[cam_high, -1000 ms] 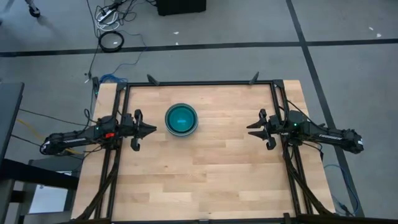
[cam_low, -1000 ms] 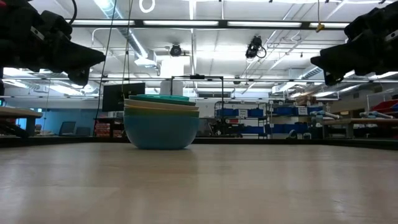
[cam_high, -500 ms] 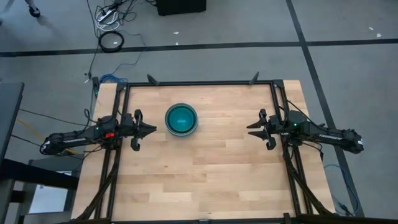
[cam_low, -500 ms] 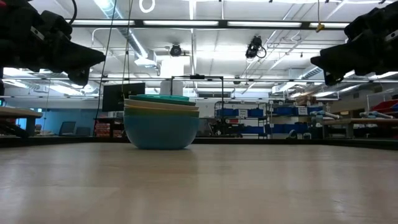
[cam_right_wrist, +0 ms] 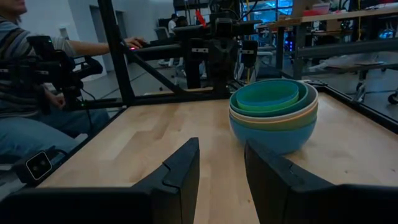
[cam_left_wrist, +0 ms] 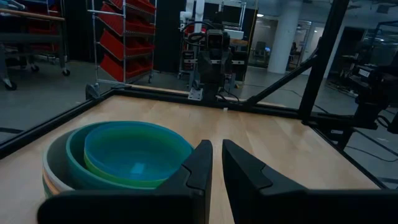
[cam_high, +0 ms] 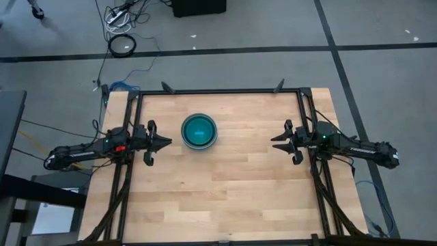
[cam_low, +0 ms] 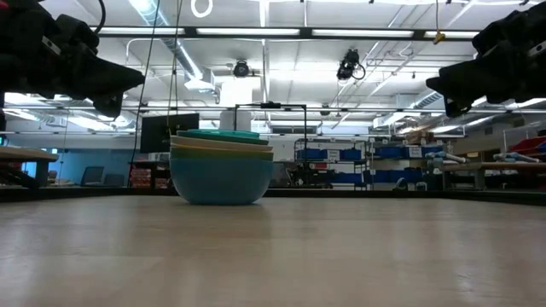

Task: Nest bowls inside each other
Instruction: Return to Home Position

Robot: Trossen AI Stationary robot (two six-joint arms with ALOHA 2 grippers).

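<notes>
The bowls [cam_high: 199, 130] stand nested in one stack on the wooden table, left of centre toward the far edge. The light blue outer bowl [cam_low: 222, 181] rests on its base; cream, green and teal rims [cam_right_wrist: 273, 99] show inside it. My left gripper [cam_high: 169, 141] hovers level just left of the stack, its fingers [cam_left_wrist: 202, 163] a narrow gap apart, holding nothing. At the table's right side my right gripper [cam_high: 274, 142] hovers level, pointing toward the stack, open wider [cam_right_wrist: 222, 163] and empty.
A black frame rail [cam_high: 218, 91] runs around the table's far and side edges. The near half of the tabletop [cam_high: 218, 198] is bare wood. A seated person [cam_right_wrist: 25, 93] shows beyond the table's left side in the right wrist view.
</notes>
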